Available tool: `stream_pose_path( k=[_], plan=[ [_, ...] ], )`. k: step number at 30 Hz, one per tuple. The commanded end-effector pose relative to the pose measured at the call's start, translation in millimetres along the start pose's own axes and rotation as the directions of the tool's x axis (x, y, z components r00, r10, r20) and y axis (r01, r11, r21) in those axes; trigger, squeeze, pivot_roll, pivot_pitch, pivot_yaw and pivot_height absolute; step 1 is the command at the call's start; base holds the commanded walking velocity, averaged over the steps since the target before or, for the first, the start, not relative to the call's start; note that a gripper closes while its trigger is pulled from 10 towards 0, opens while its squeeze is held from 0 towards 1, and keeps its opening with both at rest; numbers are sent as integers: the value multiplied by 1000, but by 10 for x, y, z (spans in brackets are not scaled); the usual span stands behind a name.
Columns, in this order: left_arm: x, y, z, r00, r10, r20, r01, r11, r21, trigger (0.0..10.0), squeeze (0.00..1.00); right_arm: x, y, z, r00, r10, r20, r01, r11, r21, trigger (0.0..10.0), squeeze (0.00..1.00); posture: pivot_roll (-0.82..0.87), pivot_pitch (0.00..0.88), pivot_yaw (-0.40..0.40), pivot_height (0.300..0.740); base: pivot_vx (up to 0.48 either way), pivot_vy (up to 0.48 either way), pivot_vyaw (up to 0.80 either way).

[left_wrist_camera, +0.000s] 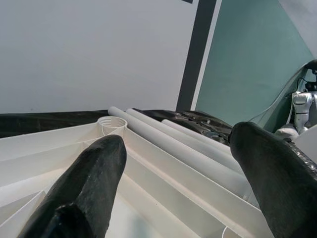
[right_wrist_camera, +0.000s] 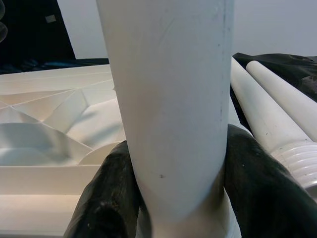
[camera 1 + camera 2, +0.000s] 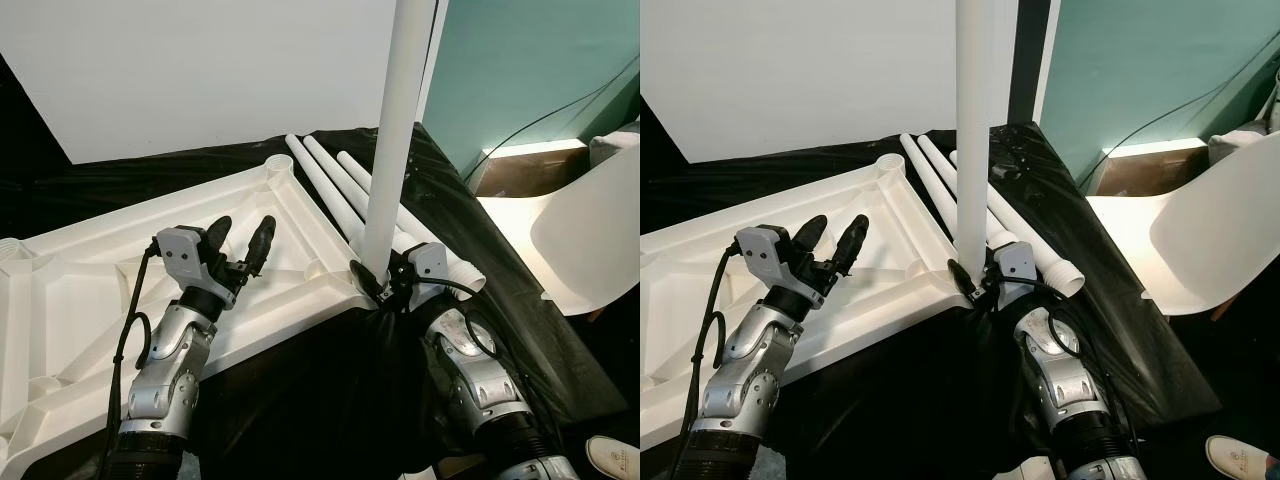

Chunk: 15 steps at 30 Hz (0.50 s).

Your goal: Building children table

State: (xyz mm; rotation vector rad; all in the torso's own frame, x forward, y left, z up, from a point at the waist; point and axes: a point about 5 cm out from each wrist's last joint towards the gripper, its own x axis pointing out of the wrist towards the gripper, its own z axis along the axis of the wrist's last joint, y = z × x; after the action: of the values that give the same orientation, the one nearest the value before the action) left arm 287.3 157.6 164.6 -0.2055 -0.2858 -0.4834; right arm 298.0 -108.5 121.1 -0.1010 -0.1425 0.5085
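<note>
Jaws first, since they sit nearest us. Our right gripper is closed around the base of a white table leg, the black fingers pressing on either side just above its threaded end. We hold it low, we judge, so that the leg stays upright and its thread can turn into the corner socket of the overturned white tabletop, which it meets at the near right corner.

Our left gripper hovers just above the ribbed underside of the tabletop, jaws spread wide and holding nothing. Its place there reads to us as a readiness to press the tabletop down while the leg is turned.

The tabletop lies upside down on black sheeting, which is why its sockets face up; another open threaded socket shows at its far corner. Just beyond the upright leg, three spare legs lie side by side on the sheeting along the tabletop's right edge, within easy reach for the remaining corners. Further right stands a white chair, and behind all of it a white panel and a teal wall.
</note>
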Motion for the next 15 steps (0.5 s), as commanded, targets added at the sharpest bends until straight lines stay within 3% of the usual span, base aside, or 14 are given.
stream_pose_path(
  k=[1,15],
  plan=[
    [-1,-51,-22,998,-55,-13,55,999,-3,10000,0,-76,-16,-169,996,-6,-90,4,1000,-19,10000,0,-30,0,50,740,0,0,0],
    [-1,-51,-22,998,-55,-13,55,999,-3,10000,0,-76,-16,-169,996,-6,-90,4,1000,-19,10000,0,-30,0,50,740,0,0,0]
  ],
)
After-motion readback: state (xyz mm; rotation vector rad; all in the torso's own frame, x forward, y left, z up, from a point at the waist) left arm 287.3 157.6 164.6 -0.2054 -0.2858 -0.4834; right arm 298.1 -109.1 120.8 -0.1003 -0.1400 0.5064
